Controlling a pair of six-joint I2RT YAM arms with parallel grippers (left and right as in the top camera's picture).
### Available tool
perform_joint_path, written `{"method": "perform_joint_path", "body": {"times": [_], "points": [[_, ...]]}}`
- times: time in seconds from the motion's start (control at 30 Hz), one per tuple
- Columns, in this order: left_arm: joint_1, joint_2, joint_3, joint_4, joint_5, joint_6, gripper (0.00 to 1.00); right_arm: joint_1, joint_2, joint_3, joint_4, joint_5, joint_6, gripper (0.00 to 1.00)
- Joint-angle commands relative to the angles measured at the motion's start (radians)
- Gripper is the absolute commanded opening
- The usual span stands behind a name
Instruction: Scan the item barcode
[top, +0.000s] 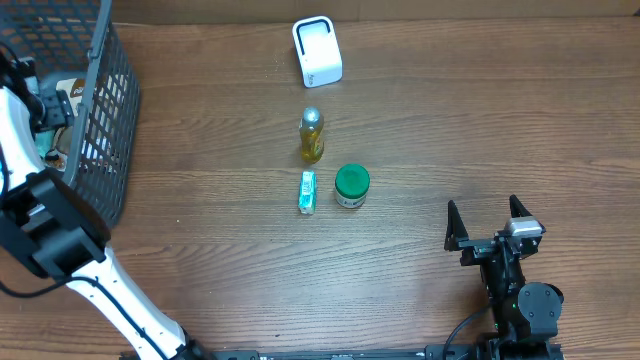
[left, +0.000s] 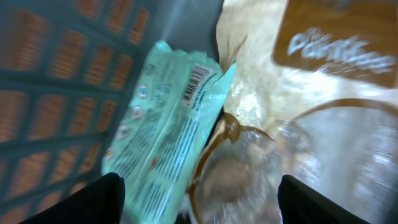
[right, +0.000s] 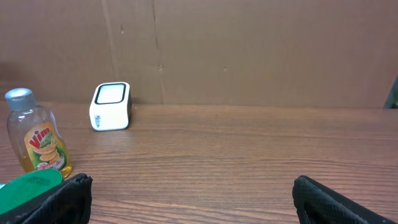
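The white barcode scanner (top: 317, 51) stands at the back middle of the table and also shows in the right wrist view as the scanner (right: 111, 106). My left gripper (top: 48, 112) is down inside the dark mesh basket (top: 104, 120) at the far left. Its jaws (left: 199, 200) stand wide open over a mint-green packet (left: 166, 130) with a printed barcode and a clear-and-brown bread bag (left: 311, 93), gripping neither. My right gripper (top: 484, 214) rests open near the front right of the table, holding nothing.
In the middle of the table stand a yellow bottle (top: 311, 135), a green-lidded jar (top: 351, 185) and a small mint-green packet (top: 307, 191). The bottle (right: 37, 140) sits at the left of the right wrist view. A cardboard wall lines the back.
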Motion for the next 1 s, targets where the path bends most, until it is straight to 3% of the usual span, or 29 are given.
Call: {"method": "perform_joint_path", "body": {"times": [0.0,0.13,0.2,0.23,0.27,0.3,0.33,0.73,0.97], "points": [[0.011,0.056,-0.004,0.022,-0.018,0.047,0.77,0.005,-0.005,-0.011,0.002,0.002,-0.001,1.00],[0.021,0.100,-0.004,0.031,-0.028,0.046,0.65,0.005,-0.005,-0.011,0.002,0.002,-0.001,1.00],[0.026,0.114,-0.004,0.034,-0.039,0.046,0.43,0.005,-0.005,-0.011,0.002,0.002,-0.001,1.00],[0.031,0.117,-0.004,0.034,-0.039,0.047,0.26,0.005,-0.005,-0.011,0.002,0.002,-0.001,1.00],[0.034,0.118,-0.004,0.035,-0.039,0.046,0.20,0.005,-0.005,-0.011,0.002,0.002,-0.001,1.00],[0.039,0.118,-0.004,0.035,-0.038,0.045,0.08,0.005,-0.005,-0.011,0.002,0.002,-0.001,1.00],[0.043,0.116,-0.003,0.034,-0.037,0.044,0.04,0.005,-0.005,-0.011,0.002,0.002,-0.001,1.00],[0.047,-0.038,0.141,-0.063,-0.018,-0.091,0.04,0.005,-0.005,-0.011,0.002,0.002,-0.001,1.00],[0.048,-0.163,0.145,-0.093,0.014,-0.110,0.04,0.005,-0.005,-0.011,0.002,0.002,-0.001,1.00]]}}
